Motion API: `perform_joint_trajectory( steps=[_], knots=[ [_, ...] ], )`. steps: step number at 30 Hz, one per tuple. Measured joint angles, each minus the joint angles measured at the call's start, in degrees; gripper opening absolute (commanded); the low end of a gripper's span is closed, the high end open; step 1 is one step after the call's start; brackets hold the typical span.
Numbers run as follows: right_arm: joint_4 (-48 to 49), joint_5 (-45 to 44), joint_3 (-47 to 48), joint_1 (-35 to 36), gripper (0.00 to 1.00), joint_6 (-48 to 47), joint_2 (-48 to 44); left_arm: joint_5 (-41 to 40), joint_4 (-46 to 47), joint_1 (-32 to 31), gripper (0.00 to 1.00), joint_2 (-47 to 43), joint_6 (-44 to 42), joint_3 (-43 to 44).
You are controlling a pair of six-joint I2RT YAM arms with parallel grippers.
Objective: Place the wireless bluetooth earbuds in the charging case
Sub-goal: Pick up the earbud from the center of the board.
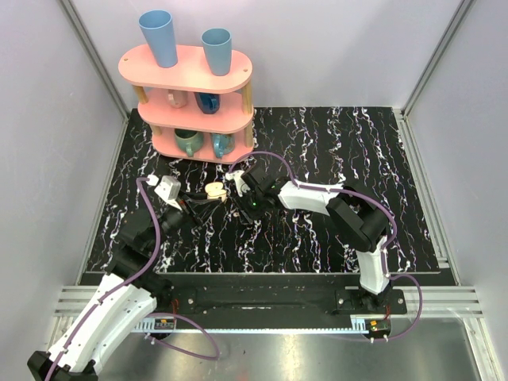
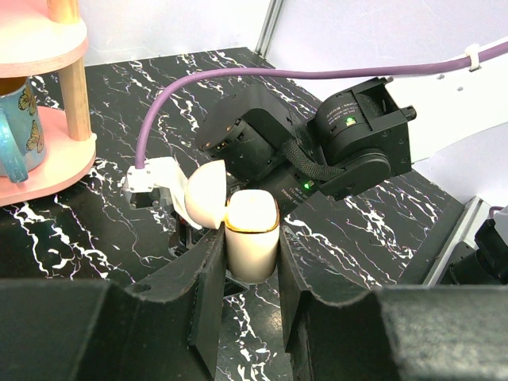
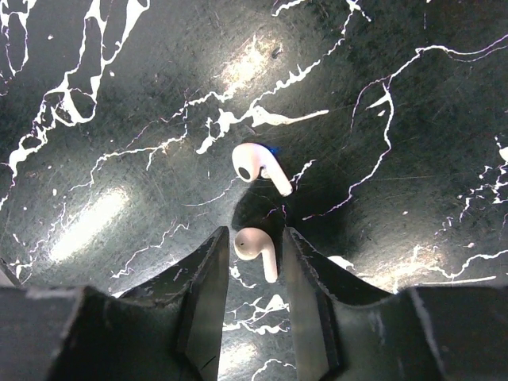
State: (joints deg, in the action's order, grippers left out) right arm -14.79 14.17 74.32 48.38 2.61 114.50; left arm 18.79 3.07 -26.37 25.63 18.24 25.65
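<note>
The left gripper point(image 2: 250, 262) reaches out from the near left corner of the tabletop point(image 1: 357, 159) and is clamped tight on the case point(image 2: 252, 216). Its two fingers point(image 2: 208, 278) press the left and right sides of the small cream body, which stands upright. The lid point(image 2: 205, 194) is swung open and leans back to the left, and the dark rim of the mouth faces up. From above, the case point(image 1: 213, 190) sits left of the middle of the tabletop, about halfway between the near and far edges.

Just to the right of it, the right gripper point(image 3: 255, 236) points down at the black marbled surface. Its jaws stand narrowly apart, and a thin gap shows on each side of the nearer earbud point(image 3: 252, 244), which lies on the tabletop between the fingertips with its stem pointing toward the camera. The other earbud point(image 3: 255, 163) lies just beyond the fingertips, apart from the first, with its stem angled to the right. From above, the gripper hides both.

A purple cable point(image 2: 238, 75) arches over the right arm's wrist. Farther back, at the far left corner, stands a pink shelf point(image 1: 186, 71) with two blue cups point(image 1: 159, 37) upright on its top board and mugs point(image 1: 189, 141) on the boards below
</note>
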Motion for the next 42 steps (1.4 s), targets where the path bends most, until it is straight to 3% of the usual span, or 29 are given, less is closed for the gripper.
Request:
perform_joint_trajectory(
  steps=[15, 17, 34, 37, 40, 42],
  knots=[
    [-0.17, -0.20, -0.09, 0.00, 0.28, -0.63, 0.00, 0.00, 0.00, 0.00, 0.00, 0.00, 0.00, 0.00],
    [-0.22, -0.28, -0.09, 0.00, 0.14, -0.59, 0.00, 0.02, 0.00, 0.00, 0.00, -0.02, 0.00, 0.00],
    [-1.97, -4.94, -0.55, 0.00, 0.15, 6.91, -1.79, 0.00, -0.07, 0.00, 0.00, -0.13, 0.00, 0.00],
    [-2.67, -6.49, -0.92, 0.00, 0.20, 8.59, -2.21, 0.00, -0.07, 0.00, 0.00, -0.13, 0.00, 0.00],
    [-2.73, -7.26, -1.27, 0.00, 0.44, 9.66, -3.02, 0.00, -0.02, 0.00, 0.00, -0.11, 0.00, 0.00],
    [-2.67, -7.19, -1.27, 0.00, 0.54, 10.14, -3.32, 0.00, 0.00, 0.00, 0.00, 0.00, 0.00, 0.00]
  ],
)
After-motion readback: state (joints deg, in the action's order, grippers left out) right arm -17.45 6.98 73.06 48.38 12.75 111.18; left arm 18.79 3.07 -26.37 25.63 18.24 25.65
